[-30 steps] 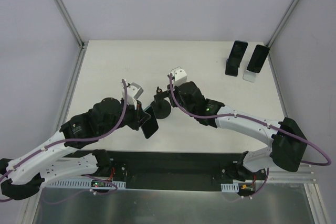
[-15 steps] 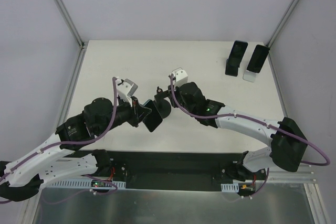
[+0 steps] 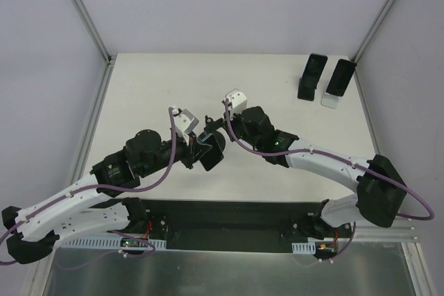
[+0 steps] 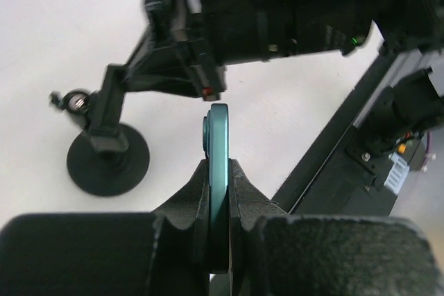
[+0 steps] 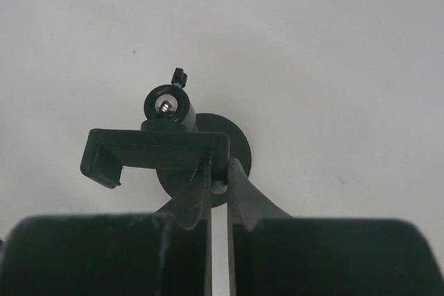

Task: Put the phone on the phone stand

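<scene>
The black phone stand stands mid-table; the right wrist view shows its clamp bracket, ball joint and round base. My right gripper is shut on the right end of the bracket. My left gripper is shut on the phone, a teal-edged slab seen edge-on in the left wrist view. It holds the phone upright, just left of and in front of the stand. The stand's base lies to the phone's left in that view.
Two other dark phones rest on stands at the back right, one black and one white. The black rail with the arm bases runs along the near table edge. Metal frame posts stand at the back corners.
My left gripper has carried the phone to the right and closer to the stand, now almost against it. My right gripper has stayed on the stand's bracket.
</scene>
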{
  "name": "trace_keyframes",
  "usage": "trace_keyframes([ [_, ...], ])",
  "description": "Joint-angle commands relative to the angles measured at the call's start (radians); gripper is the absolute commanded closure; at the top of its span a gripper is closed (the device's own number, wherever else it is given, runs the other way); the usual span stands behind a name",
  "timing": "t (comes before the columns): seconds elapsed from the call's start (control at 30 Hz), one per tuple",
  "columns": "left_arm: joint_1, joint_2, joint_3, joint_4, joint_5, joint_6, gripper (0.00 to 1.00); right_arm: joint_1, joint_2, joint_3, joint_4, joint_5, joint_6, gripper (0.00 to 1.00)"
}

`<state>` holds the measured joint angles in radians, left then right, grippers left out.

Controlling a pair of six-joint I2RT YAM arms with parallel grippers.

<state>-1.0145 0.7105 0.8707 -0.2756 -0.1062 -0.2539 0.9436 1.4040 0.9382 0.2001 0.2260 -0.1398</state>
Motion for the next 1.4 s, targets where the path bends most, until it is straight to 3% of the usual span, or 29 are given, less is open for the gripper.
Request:
trace_keyframes([
  [0.0,0.002,0.038,-0.06,0.323,0.286,0.244,1.0,-0.051,-0.027,0.007,0.068,-0.288,-0.132,0.99],
  [0.03,0.011,0.049,-0.065,0.35,0.356,0.331,1.0,-0.077,-0.027,0.019,0.05,-0.331,-0.147,0.99],
  [0.13,0.08,0.118,-0.021,0.375,0.518,0.407,1.0,-0.139,-0.023,0.056,-0.027,-0.479,-0.213,0.99],
  [0.27,0.253,0.246,0.065,0.406,0.79,0.392,1.0,-0.245,-0.002,0.099,-0.082,-0.724,-0.256,0.99],
  [0.37,0.301,0.34,0.12,0.417,0.933,0.426,1.0,-0.296,0.035,0.138,-0.131,-0.857,-0.28,0.99],
  [0.6,0.326,0.556,0.266,0.423,1.174,0.466,1.0,-0.305,0.093,0.152,-0.119,-0.909,-0.277,0.99],
  [0.77,0.335,0.612,0.264,0.412,1.217,0.528,1.0,-0.307,0.087,0.139,-0.097,-0.939,-0.274,0.99],
  [0.93,0.378,0.659,0.323,0.268,1.208,0.633,1.0,-0.319,0.087,0.129,-0.096,-0.956,-0.277,0.99],
  [1.37,0.453,0.731,0.372,0.125,1.225,0.685,1.0,-0.33,0.089,0.12,-0.088,-0.939,-0.273,0.99],
])
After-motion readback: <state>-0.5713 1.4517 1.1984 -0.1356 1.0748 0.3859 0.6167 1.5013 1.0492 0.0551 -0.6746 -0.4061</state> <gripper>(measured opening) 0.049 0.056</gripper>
